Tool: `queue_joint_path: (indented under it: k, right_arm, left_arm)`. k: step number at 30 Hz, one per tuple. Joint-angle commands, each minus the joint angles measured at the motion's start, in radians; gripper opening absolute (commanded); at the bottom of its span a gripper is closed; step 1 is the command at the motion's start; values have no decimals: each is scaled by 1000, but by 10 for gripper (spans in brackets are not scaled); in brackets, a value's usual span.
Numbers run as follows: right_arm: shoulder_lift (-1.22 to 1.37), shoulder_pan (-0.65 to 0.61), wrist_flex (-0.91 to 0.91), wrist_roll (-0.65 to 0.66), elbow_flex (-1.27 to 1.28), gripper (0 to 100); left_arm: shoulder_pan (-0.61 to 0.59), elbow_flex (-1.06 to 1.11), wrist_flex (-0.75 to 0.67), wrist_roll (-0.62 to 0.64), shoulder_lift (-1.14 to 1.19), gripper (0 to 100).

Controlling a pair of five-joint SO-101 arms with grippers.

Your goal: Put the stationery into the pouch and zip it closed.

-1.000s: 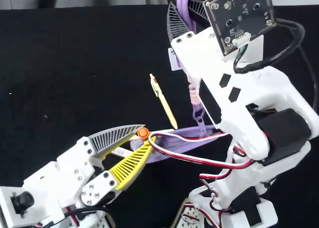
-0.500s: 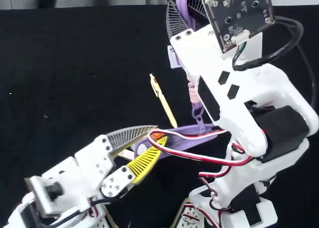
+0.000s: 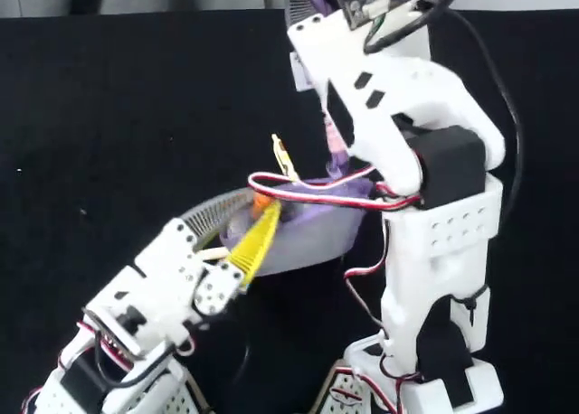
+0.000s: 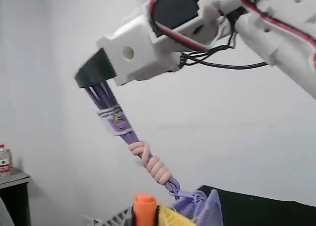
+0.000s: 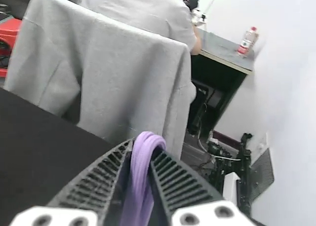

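Jaws of the right arm (image 3: 398,116) clamp the strap (image 5: 143,181), holding the pouch (image 3: 312,238) up mid-frame. Jaws of the left arm (image 3: 163,287) pinch an orange-tipped item (image 3: 261,202) at its mouth; best released only once well inside.

Right arm (image 3: 425,161) upright, elbow bent, wrist high above pouch (image 3: 312,238). Right gripper (image 5: 142,146) clamped on pouch strap (image 5: 137,189). Left arm (image 3: 154,296) low, angled up toward pouch. Left gripper (image 3: 262,210) tips at pouch mouth, pinching orange item (image 3: 261,201).

Purple pouch (image 3: 303,238) hanging by its strap (image 5: 140,176). Orange-tipped marker (image 4: 145,208) at its mouth; yellow pen (image 3: 284,155) at 11 o'clock.
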Motion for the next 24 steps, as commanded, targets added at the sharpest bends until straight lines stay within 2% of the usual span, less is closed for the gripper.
queue_joint_path:
  k: [1, 5, 11, 13, 16, 20, 24]
  right_arm:
    - [-8, 60, -63, 3, 4, 11]
    - [-36, 75, -63, 3, 12, 11]
    - [-59, 75, -52, 3, 15, 11]
    - [-58, 77, -54, 3, 15, 11]
    - [-56, 77, -55, 3, 15, 11]
    - [-58, 94, -55, 3, 12, 11]
    - [-64, 163, -57, 3, 4, 11]
  left_arm:
    - [-108, 94, -69, -3, 0, 117]
    - [-116, 90, -51, 117, 0, 236]
    - [-119, -90, 140, 178, 0, 249]
    - [-160, -193, 210, 189, -2, 250]
    - [-285, -360, 298, 207, -2, 250]
    - [-530, -527, 321, 206, -2, 246]
    - [-751, -556, 324, 207, -2, 245]
